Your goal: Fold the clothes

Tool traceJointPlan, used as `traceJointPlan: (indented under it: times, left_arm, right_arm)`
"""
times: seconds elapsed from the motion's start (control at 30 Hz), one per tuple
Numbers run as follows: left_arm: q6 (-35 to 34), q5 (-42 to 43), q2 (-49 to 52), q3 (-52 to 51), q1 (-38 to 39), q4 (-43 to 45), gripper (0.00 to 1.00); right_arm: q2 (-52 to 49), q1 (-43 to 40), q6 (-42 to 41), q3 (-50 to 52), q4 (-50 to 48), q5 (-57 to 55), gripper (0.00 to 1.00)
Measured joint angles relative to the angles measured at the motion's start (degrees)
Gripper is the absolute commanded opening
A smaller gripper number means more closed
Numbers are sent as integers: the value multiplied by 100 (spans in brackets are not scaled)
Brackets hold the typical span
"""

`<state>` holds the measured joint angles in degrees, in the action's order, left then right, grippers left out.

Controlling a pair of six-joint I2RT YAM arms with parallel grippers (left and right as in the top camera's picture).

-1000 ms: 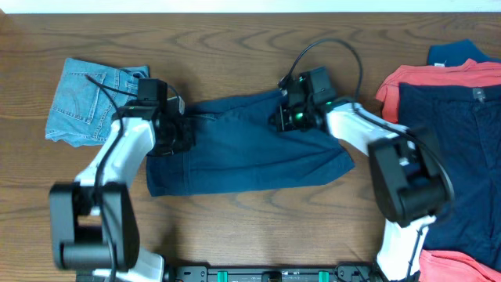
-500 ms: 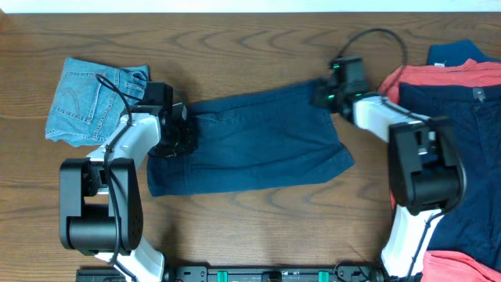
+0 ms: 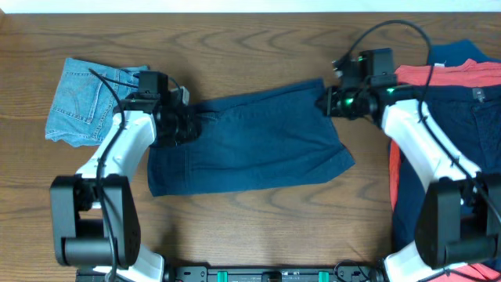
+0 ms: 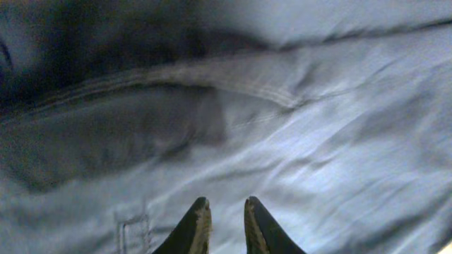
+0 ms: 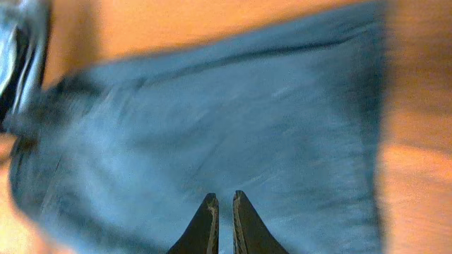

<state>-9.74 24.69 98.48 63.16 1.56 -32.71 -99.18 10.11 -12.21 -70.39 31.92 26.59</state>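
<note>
Dark blue shorts (image 3: 250, 149) lie spread flat across the middle of the table, waistband to the left. My left gripper (image 3: 186, 125) is over the waistband end. In the left wrist view its fingers (image 4: 227, 206) are close together, with the shorts' cloth (image 4: 318, 127) below the tips. My right gripper (image 3: 325, 102) is at the shorts' upper right corner. In the right wrist view its fingers (image 5: 223, 199) are nearly closed over the blurred shorts (image 5: 212, 120), holding nothing.
Folded light denim shorts (image 3: 90, 102) lie at the back left and show in the right wrist view (image 5: 18, 42). A pile of coral, navy and blue clothes (image 3: 462, 133) fills the right edge. Bare wood lies in front of the shorts.
My right gripper moved right and up, over the shorts' upper right corner. The right arm swung outward. My left gripper stayed over the waistband.
</note>
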Motion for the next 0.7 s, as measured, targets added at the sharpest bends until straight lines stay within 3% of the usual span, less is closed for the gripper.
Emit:
traceJointPlan:
  times: [0.33,0.6,0.7]
  left_arm:
    - [-52,-70,396,33,0,509,15]
    - [-50,-739,728,31,0,686,17]
    - [-55,-841,728,33,0,756,24]
  right_arm:
    - [-955,1178,748,13,455,-323,0]
    - [-1392,710,317,57,468,-1062,1]
    - [-1392,251,-81,26,557,-1193,1]
